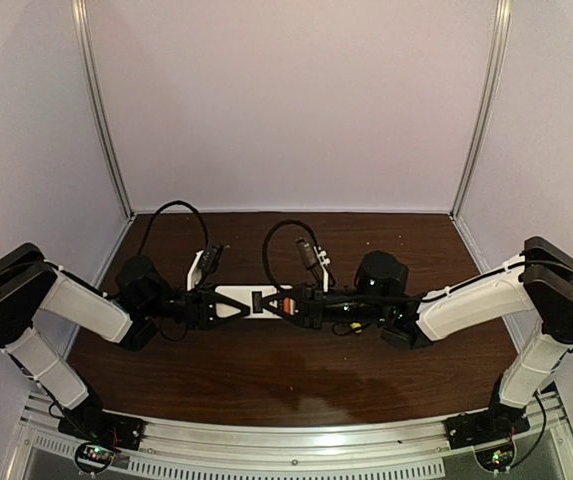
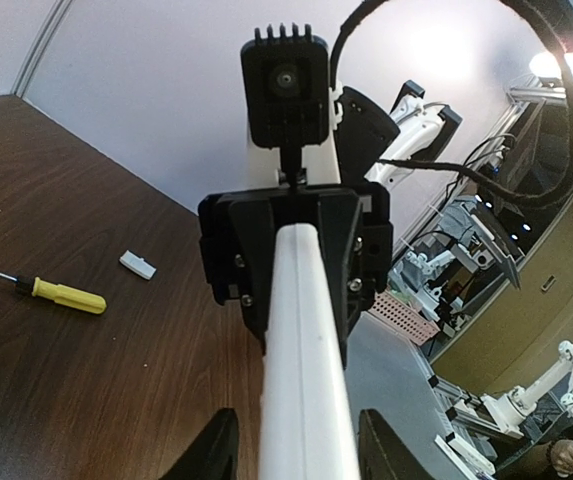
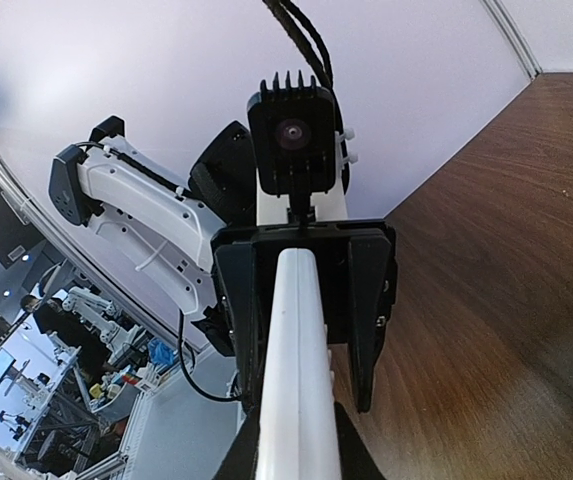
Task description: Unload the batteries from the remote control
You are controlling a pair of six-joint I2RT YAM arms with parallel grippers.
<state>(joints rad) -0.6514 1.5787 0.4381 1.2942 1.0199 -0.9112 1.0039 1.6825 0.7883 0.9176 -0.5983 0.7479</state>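
The white remote control (image 1: 234, 296) hangs level above the table between my two grippers. My right gripper (image 3: 296, 452) is shut on one end of it, both fingers pressed against its sides. My left gripper (image 2: 301, 452) stands astride the other end, open, with a narrow gap between each fingertip (image 2: 216, 450) and the remote control (image 2: 301, 380). In the top view the left gripper (image 1: 216, 303) and right gripper (image 1: 284, 303) point at each other. A small orange patch (image 1: 288, 303) on the remote by the right fingers may be one of the batteries; it is too small to tell.
A yellow-handled screwdriver (image 2: 61, 293) and a small white cover piece (image 2: 137, 264) lie on the brown table (image 2: 56, 400) to the right of the remote. White walls with metal corner posts (image 1: 106, 120) close off the back and sides.
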